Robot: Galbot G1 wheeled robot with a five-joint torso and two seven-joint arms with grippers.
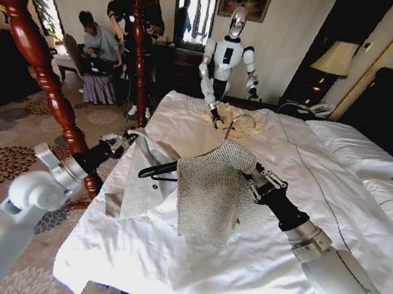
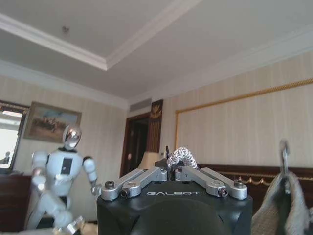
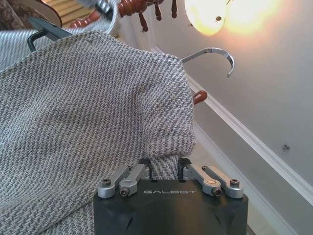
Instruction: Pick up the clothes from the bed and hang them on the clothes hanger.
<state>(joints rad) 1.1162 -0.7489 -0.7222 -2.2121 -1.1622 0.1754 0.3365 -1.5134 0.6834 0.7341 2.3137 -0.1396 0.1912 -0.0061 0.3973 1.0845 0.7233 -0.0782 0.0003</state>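
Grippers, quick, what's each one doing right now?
Left gripper: shut on the grey-beige woven jacket.
Right gripper: shut on the same jacket.

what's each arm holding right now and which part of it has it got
Both tools hold the jacket, lifted above the bed on the hanger. Right tool pinches its shoulder edge; left tool grips a fold of its other side.

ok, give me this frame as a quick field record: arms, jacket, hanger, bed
left claw: shut on a fold of the tweed jacket, holding its left side up
right claw: shut on the jacket's right edge, lower than the left
jacket: lifted above the bed, spread between both claws, lower part hanging down
black hanger: partly inside the jacket; one end sticks out on the left, metal hook rises above the collar
cream garment: lying farther up the bed
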